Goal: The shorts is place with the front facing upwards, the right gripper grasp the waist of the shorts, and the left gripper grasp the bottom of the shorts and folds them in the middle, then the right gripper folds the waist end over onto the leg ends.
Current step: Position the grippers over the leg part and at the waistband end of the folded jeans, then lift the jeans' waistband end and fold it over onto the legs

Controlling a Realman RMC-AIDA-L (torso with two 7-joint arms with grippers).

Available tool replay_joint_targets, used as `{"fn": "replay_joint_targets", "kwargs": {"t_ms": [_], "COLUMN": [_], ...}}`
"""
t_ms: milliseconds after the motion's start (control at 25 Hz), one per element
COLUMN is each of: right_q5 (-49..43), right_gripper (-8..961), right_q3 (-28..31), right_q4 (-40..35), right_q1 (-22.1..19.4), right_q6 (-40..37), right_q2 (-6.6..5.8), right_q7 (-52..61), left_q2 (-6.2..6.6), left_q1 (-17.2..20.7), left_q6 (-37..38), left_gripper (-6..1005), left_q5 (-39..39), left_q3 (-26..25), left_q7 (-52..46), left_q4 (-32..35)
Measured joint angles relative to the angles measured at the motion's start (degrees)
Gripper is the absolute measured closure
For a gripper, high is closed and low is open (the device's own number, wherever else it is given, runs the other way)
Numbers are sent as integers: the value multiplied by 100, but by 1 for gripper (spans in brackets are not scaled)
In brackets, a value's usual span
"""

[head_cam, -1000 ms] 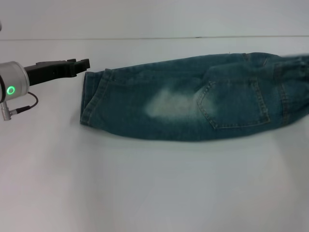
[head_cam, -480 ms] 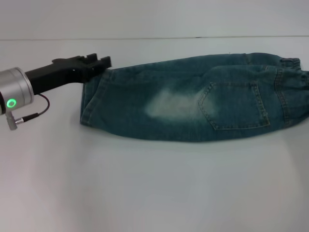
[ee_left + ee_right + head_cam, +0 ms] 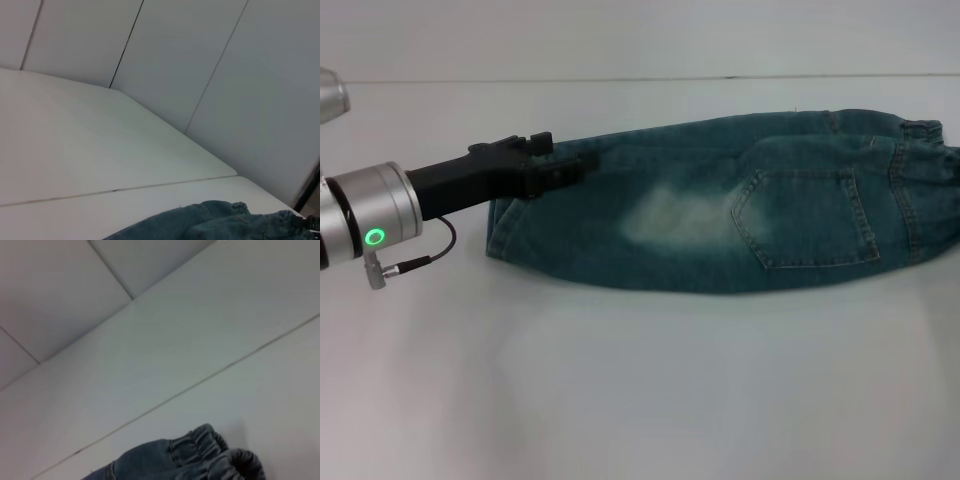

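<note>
White table [image 3: 640,400] spans the workspace, a thin seam line crossing it beyond the garment; pale wall panels [image 3: 200,60] rise behind the far edge. The shorts [image 3: 720,205] lie flat on the table, already doubled lengthwise into one long strip, faded thigh patch and stitched patch pocket [image 3: 810,215] facing up. The left gripper [image 3: 565,165] sits over the leg-end side of the strip, fingertips above the denim just inward of the bottom of the shorts [image 3: 505,215], whose hems lie slightly below and behind the tips, toward the wrist. From the gripper the strip runs away to the far side, ending in the waist [image 3: 930,190], the gathered elastic band well apart from the fingers. Nothing stands between the gripper and the cloth. Arm pose: black forearm reaching in low from the robot's left, nearly level with the table, silver wrist [image 3: 375,210] with green light lit, small cable looped beneath. The fingers are well apart and still opening; contact with the denim cannot be told. The right gripper is out of the head view; its wrist camera shows the gathered waistband [image 3: 200,450] close by on the table.
</note>
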Motion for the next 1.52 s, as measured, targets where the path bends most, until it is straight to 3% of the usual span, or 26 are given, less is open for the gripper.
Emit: {"fn": "replay_joint_targets", "kwargs": {"t_ms": [280, 720, 1000, 1120, 1360, 1520], "right_q5": [-4, -4, -7, -18, -54, -61], "right_gripper": [31, 38, 64, 255, 373, 451], "right_q3": [-217, -907, -971, -1096, -1186, -1167], "right_q4": [106, 240, 237, 243, 215, 69], "right_q1": [166, 322, 310, 291, 266, 180], "right_q6": [219, 486, 450, 412, 270, -59], "right_q2": [-6, -80, -150, -195, -207, -217], "right_q7": [18, 405, 666, 679, 679, 787], "left_q2": [2, -6, -7, -7, -11, -23], "left_q1": [-1, -3, -1, -1, 4, -30], "left_q6": [51, 13, 29, 25, 10, -1], "left_gripper": [52, 78, 95, 102, 117, 126], "left_q5": [-11, -59, -61, -65, -597, -1366], "left_q3": [29, 304, 312, 314, 358, 363], "left_q7": [65, 150, 154, 166, 688, 1601], "left_q4": [-6, -70, -71, -71, -344, -973]}}
